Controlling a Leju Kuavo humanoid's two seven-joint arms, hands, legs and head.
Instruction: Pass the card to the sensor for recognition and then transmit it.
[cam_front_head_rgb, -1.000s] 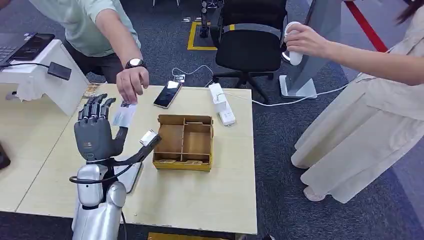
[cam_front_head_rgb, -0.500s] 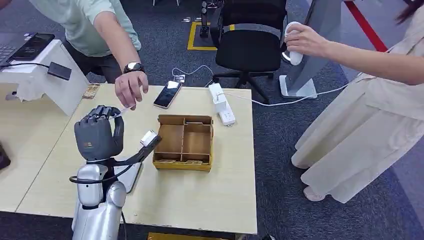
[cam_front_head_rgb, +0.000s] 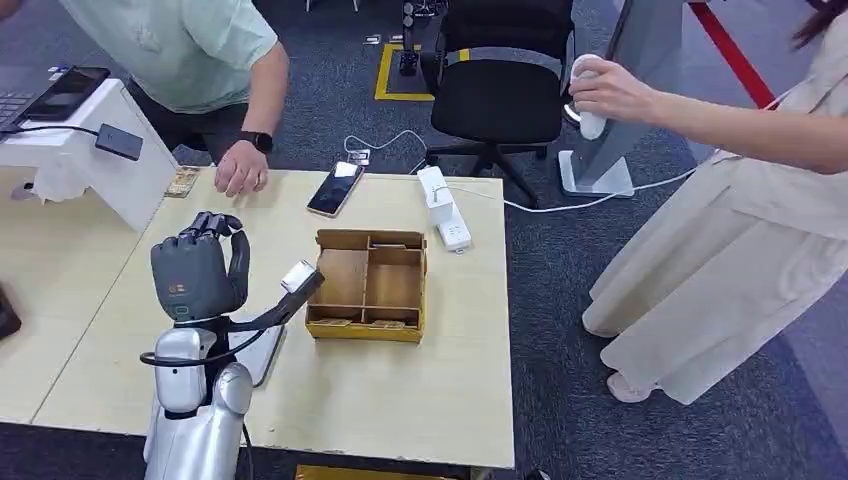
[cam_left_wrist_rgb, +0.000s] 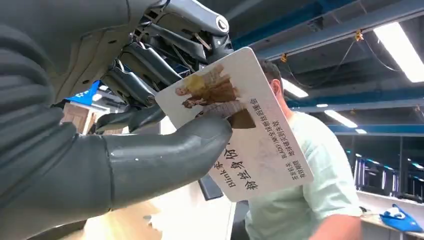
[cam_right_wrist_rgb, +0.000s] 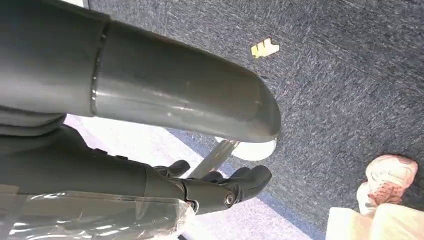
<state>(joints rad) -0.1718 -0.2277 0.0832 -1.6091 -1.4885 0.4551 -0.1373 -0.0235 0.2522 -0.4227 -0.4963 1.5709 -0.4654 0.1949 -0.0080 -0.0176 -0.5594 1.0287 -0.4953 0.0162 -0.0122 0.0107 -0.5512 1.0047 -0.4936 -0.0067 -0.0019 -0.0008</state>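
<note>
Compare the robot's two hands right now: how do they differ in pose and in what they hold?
The left hand is raised above the table, fingers curled; the right hand hangs low over the carpet. The left hand pinches the card between thumb and fingers; the right hand holds nothing, its fingers loosely apart. Both are dark grey.

You see a dark grey left hand (cam_left_wrist_rgb: 100, 150) against a white rectangular card (cam_left_wrist_rgb: 240, 125) printed with a brown-and-gold picture and black lettering, above a pale wooden tabletop (cam_front_head_rgb: 400, 390) and a yellow-edged brown compartment box (cam_front_head_rgb: 367, 285).
</note>
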